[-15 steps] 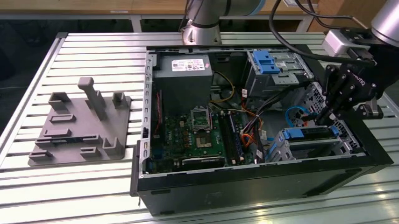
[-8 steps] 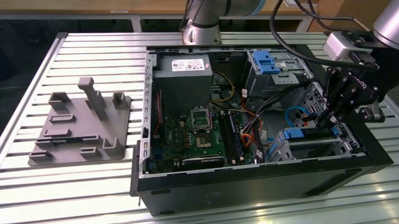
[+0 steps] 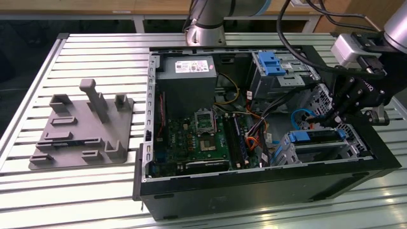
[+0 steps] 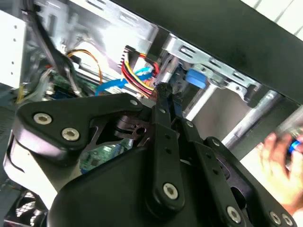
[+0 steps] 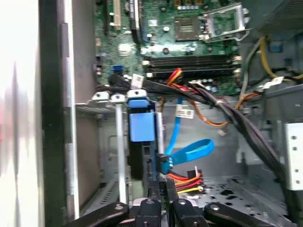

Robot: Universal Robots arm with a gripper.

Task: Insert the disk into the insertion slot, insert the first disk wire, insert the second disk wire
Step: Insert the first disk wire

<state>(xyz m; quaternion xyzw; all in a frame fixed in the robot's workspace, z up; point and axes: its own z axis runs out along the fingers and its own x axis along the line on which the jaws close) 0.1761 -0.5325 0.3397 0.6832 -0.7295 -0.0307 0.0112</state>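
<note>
Slatted table (image 3: 95, 191) — disk (image 3: 318, 135) in slot (image 3: 324, 153)

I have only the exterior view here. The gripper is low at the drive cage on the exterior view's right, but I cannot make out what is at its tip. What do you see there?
Observer: In the first wrist view the gripper is right at the connector of the blue flat cable, beside the disk in the insertion slot.
Operator: And the power wire?
Observer: The red, yellow and black wire bundle lies close beside that connector; I cannot tell whether it is plugged.
Operator: Is anybody near?
Observer: The second wrist view shows a person's hand, past the insertion slot.
</note>
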